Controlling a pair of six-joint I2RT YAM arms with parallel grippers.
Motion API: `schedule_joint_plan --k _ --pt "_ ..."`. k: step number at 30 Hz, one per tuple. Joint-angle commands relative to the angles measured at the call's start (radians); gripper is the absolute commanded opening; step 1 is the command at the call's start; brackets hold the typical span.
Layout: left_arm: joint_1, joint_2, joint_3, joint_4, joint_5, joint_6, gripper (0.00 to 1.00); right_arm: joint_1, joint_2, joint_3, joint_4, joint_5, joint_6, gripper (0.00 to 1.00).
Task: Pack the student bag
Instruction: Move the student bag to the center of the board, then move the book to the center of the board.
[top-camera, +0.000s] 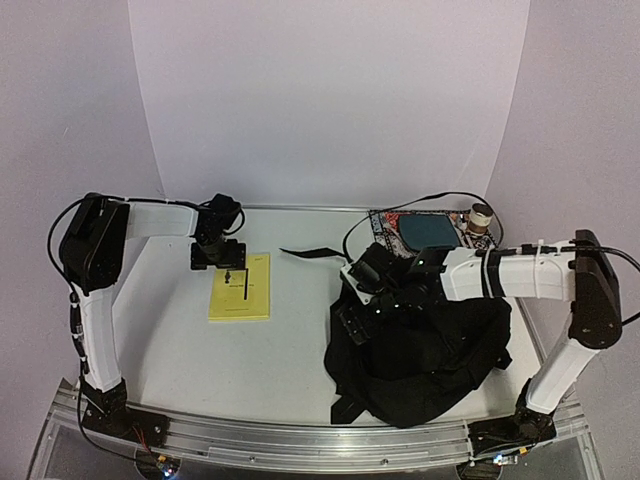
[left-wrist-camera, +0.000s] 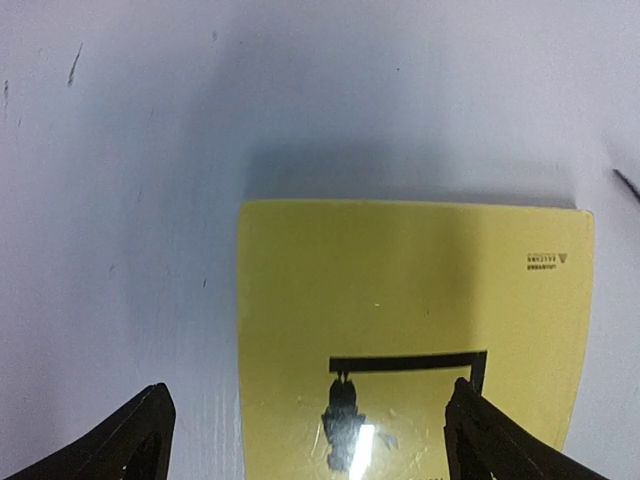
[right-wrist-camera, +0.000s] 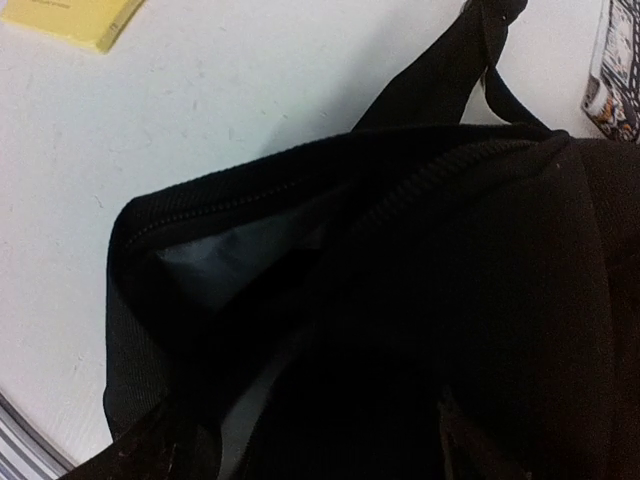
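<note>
The left end effector (top-camera: 218, 255) hangs spread wide over the yellow book (top-camera: 240, 288), gripping nothing; closing on something so flat could skid it across the tabletop (top-camera: 300, 340). The black bag (top-camera: 425, 355) slumps on the right side; the right end effector (right-wrist-camera: 300, 435) sits at its mouth, grip unclear, so the opening may sag.

1. Matt black woven cloth on the student bag (right-wrist-camera: 480, 300), coarse in weave; ribbed zip edge, smoother grey lining inside.
2. Glossy, smooth paper cover on the yellow book (left-wrist-camera: 400, 290), with a bright patch of glare beside the black print.
3. Matt white top on the table (top-camera: 180, 340), smooth but faintly scuffed and flecked.
4. Brushed metal, dully shining, on the rail (top-camera: 300, 438).
5. Smooth white plastic shells on the left arm (top-camera: 98, 330) and right arm (top-camera: 520, 275); matt black housings at the joints.
6. Matt black, possibly plastic, on the fingers (left-wrist-camera: 125, 440) of the left gripper (left-wrist-camera: 310, 390); too dark to be sure.
7. Printed surface on the patterned cloth or mat.
</note>
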Motion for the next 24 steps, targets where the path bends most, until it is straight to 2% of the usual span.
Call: schedule_joint_plan --k 1,6,9,15,24 --pt "0.004 0.086 0.082 -0.029 -0.019 0.065 0.96 -0.004 -0.066 0.0 -0.075 -0.031 -0.03 0.86" --pt "0.002 0.111 0.031 -0.028 0.014 0.066 0.95 -0.004 -0.1 -0.002 -0.004 -0.11 -0.058 0.88" --pt "-0.018 0.113 -0.024 -0.027 0.033 0.058 0.91 -0.004 -0.106 0.018 0.006 -0.124 -0.068 0.89" --pt "-0.102 0.103 -0.165 -0.021 0.031 0.003 0.77 -0.004 -0.14 0.065 0.027 -0.137 -0.089 0.89" --pt "-0.251 -0.001 -0.422 0.021 0.062 -0.146 0.74 -0.004 -0.16 0.103 0.045 -0.145 -0.1 0.92"
